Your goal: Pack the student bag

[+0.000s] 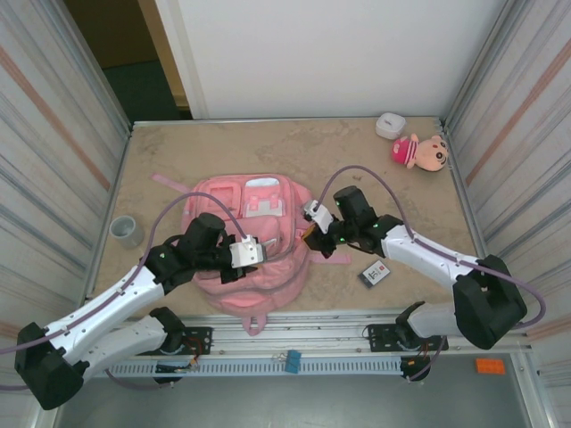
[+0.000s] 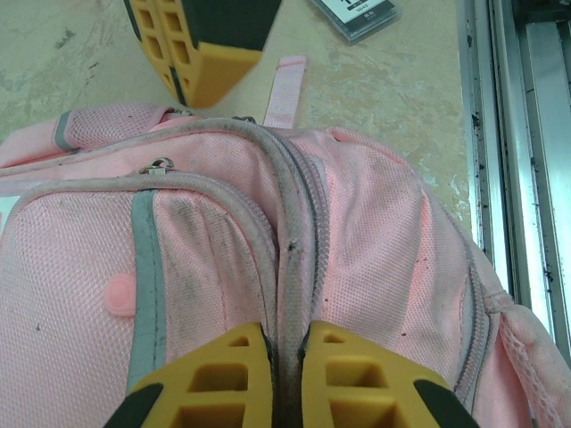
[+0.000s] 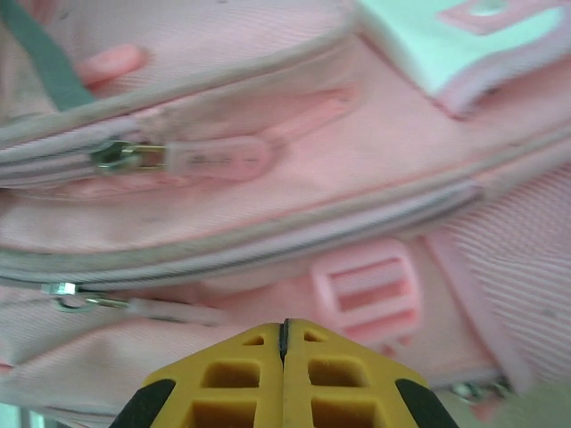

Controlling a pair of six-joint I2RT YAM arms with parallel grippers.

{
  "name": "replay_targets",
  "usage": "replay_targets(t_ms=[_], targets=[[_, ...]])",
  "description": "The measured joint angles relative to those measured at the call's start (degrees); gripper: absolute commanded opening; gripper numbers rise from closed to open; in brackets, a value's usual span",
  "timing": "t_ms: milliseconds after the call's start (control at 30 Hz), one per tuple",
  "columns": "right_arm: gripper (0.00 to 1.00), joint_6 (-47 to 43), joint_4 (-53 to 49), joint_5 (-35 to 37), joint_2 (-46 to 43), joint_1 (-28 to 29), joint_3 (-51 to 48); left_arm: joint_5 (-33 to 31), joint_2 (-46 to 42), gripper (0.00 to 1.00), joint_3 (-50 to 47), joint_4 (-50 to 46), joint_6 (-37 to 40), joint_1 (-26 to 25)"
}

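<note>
The bag (image 1: pixel 219 196) lies flat with its pockets up in the middle of the tabletop (image 1: pixel 375 169), toward the near edge, between the two arms. The left pincer (image 2: pixel 285 337) is on the near part of the bag and is almost fully closed, with a raised zip seam of the bag pinched between its yellow fingers (image 2: pixel 227 379). The right pincer (image 3: pixel 284 328) is at the right side of the bag, close to a pink buckle (image 3: pixel 366 290); it is closed completely and I see nothing held in it. A doll (image 1: pixel 419 152) lies in the far right corner, well apart from the bag. A small dark packet (image 1: pixel 376 275) lies near the bag, on its right.
</note>
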Motion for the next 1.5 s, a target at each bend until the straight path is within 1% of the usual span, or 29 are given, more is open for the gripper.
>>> replay_targets(t_ms=[167,200,233,267,300,400,433,667,967,1300,1367,1400,1433,1500], targets=[[0.0,-0.4,-3.0,2.8,0.5,-1.6,2.8,0.0,-0.3,0.02,0.0,-0.4,0.0,0.0],[0.06,-0.6,-3.3,2.6,0.7,-1.6,3.4,0.0,-0.4,0.02,0.0,-0.5,0.0,0.0],[0.14,-0.7,-3.4,2.2,0.7,-1.6,3.7,0.0,-0.5,0.02,0.0,-0.6,0.0,0.0],[0.28,-0.9,-3.4,1.2,0.7,-1.6,3.7,0.0,-0.7,0.02,0.0,-0.7,0.0,0.0],[0.33,-1.4,-3.3,0.4,0.6,-1.4,3.6,0.0,-0.9,0.02,-0.1,-0.7,0.0,0.0],[0.41,-2.9,-1.1,-1.2,-0.1,0.0,1.7,0.2,-1.8,0.02,-1.1,-0.3,0.0,0.0],[0.41,-3.3,-0.7,-1.8,-0.5,0.7,1.0,0.4,-2.1,0.03,-1.4,0.0,0.0,0.1],[0.42,-5.2,2.2,-3.6,-0.7,4.4,-0.5,1.1,-4.3,0.03,-4.5,3.1,-0.4,0.3],[0.43,-5.2,3.0,-6.5,0.8,5.1,-0.5,1.4,-4.3,0.02,-4.6,3.6,-1.4,0.5],[0.48,-4.7,2.7,-9.8,1.2,5.1,-0.5,3.0,-4.2,0.02,-5.2,5.1,-2.6,1.5],[0.45,-4.0,3.3,-10.0,1.9,5.2,-0.5,3.0,-4.1,0.02,-5.2,5.1,-2.6,1.5],[0.41,-3.7,3.5,-10.1,2.3,5.2,-0.5,3.1,-4.0,0.02,-5.2,5.2,-2.7,1.5],[0.34,-3.4,3.8,-10.0,2.8,5.2,-0.5,3.2,-3.9,0.02,-5.2,5.2,-2.7,1.5],[0.16,-2.4,4.2,-9.9,3.8,5.2,-0.4,3.2,-3.8,0.02,-5.2,5.3,-2.7,1.5]])
